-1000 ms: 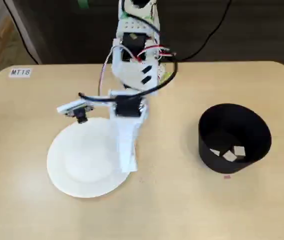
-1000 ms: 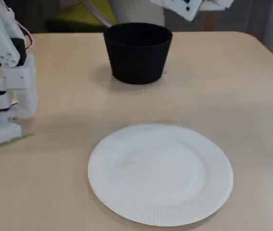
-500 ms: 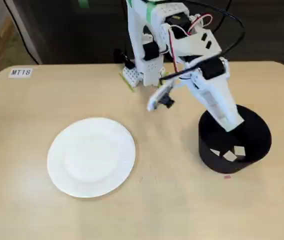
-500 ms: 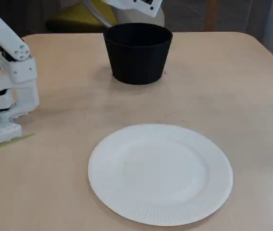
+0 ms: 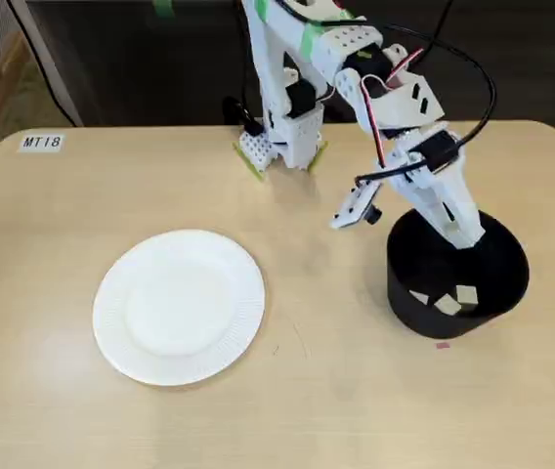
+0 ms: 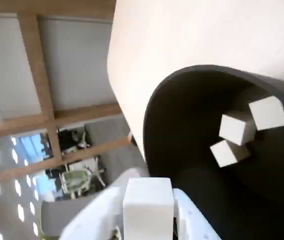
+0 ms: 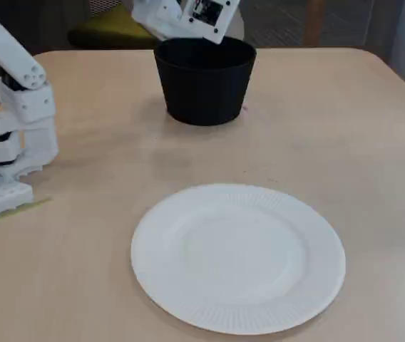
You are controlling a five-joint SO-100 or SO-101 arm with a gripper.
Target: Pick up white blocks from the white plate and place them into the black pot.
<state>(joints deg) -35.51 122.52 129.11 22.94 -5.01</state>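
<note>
Gripper (image 6: 149, 220) over the black pot (image 5: 424, 293), fingers pinching a white block (image 6: 148, 204); 3 blocks (image 6: 237, 128) inside; white plate (image 5: 150, 337) bare.

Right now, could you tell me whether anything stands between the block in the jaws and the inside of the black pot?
Nothing visible does. The held block hangs over the open black pot, whose floor holds only three white blocks off to one side.
</note>
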